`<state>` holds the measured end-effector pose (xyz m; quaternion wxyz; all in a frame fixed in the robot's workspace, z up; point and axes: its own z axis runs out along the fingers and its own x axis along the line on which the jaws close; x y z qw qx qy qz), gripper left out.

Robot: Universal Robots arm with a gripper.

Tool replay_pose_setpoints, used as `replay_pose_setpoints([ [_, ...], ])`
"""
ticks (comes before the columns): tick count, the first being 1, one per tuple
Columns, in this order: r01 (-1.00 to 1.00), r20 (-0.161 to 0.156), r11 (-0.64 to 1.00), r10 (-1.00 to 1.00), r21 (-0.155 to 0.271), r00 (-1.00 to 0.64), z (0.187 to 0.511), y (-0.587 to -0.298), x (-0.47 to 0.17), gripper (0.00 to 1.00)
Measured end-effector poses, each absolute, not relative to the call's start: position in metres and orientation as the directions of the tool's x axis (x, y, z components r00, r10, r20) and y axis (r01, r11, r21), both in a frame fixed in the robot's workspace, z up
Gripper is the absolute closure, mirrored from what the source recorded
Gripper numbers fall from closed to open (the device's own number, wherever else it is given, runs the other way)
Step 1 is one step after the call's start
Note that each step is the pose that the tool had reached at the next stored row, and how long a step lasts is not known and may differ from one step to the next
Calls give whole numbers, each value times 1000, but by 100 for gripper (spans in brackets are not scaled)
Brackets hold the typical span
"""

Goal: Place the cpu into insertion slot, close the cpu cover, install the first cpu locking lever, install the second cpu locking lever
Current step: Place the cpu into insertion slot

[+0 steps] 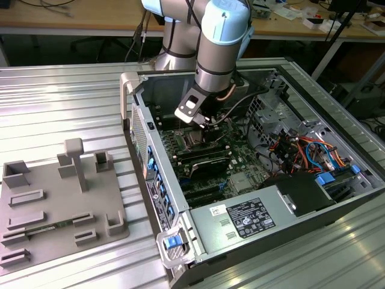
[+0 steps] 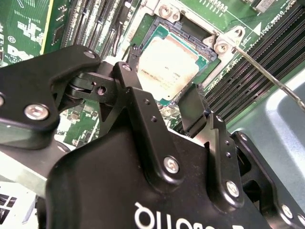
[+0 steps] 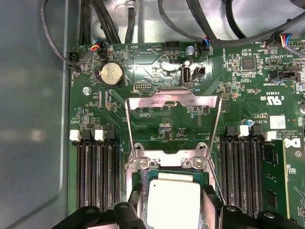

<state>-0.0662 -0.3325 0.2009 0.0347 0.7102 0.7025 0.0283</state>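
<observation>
Cpu (image 2: 169,64) sits in the slot (image 2: 187,34), my pincer (image 3: 172,202) spread apart astride it; cover (image 3: 172,102) stands open, levers (image 2: 257,67) unfastened; I judge three steps remain.

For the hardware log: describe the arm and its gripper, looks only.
The arm is a grey metal tube with rounded pale blue joint caps; a dark cable loops off its wrist beside a white-and-black bracket. The gripper is glossy black, built of hinged links with silver screw heads and white lettering on its body.
</observation>
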Motion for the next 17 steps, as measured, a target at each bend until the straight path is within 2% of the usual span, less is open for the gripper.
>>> replay_pose_setpoints([
  [8,996,-8,12,1000,89,-11,200,-333,-70,39],
  [10,996,-8,12,1000,89,-11,200,-333,-70,41],
  [11,996,-8,12,1000,89,-11,200,-332,-70,47],
  [17,996,-8,20,1000,89,-20,201,-333,-73,47],
])
